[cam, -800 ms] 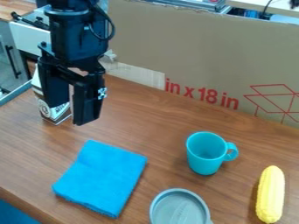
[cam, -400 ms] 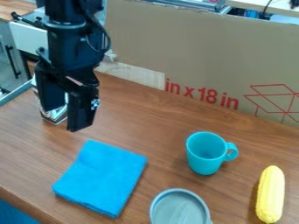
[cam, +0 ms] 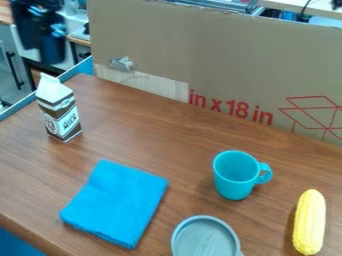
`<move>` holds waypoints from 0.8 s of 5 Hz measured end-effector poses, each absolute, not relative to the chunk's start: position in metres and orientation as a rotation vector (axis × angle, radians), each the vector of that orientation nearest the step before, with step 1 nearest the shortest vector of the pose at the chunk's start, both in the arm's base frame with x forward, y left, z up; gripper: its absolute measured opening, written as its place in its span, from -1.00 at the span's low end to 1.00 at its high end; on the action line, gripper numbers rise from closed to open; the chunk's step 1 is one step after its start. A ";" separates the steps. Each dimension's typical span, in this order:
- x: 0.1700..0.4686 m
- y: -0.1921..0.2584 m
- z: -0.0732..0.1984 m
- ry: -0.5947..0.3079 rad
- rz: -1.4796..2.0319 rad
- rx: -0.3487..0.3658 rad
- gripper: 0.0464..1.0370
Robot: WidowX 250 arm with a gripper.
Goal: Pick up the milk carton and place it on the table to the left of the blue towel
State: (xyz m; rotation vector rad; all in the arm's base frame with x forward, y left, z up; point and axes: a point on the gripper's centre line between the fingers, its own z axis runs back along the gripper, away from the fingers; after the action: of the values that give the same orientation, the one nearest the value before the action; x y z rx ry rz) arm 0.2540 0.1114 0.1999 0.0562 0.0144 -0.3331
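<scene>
1. The milk carton (cam: 61,113) stands upright on the wooden table (cam: 157,131) and is the landmark here. The gripper (cam: 41,54) hangs higher up and farther back, apart from the carton, over the table's far left corner in the view. I cannot tell whether its claw is wide or narrow; I see nothing held.
2. The carton looks tall for its narrow base, so a low sideways sweep could topple it. A grip off its middle could twist it, and a hard squeeze might crease its sides.
3. Behind the carton and to its right, an upright cardboard panel (cam: 224,60) with a silvery scrap of tape (cam: 121,63) walls off the back. An arm swinging wide there could knock it.
4. Nearer the camera than the carton, slightly right, lies a folded blue cloth (cam: 117,202); a dragged tip could snag or ruck it.
5. Well right of the carton stands a turquoise mug (cam: 235,180), its handle pointing farther right. To its right lies a yellow corn cob (cam: 309,222), which might roll if nudged. A grey round dish (cam: 204,241) sits nearer the camera.
</scene>
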 end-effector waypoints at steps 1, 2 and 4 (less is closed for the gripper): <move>0.270 0.144 0.199 0.033 -0.280 0.071 0.93; 0.276 0.155 0.192 0.072 -0.292 0.104 0.93; 0.285 0.171 0.169 0.092 -0.227 0.091 0.93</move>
State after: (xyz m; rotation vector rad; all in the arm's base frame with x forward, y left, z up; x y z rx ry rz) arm 0.2850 0.1711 0.1689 0.0913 0.0923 -0.2266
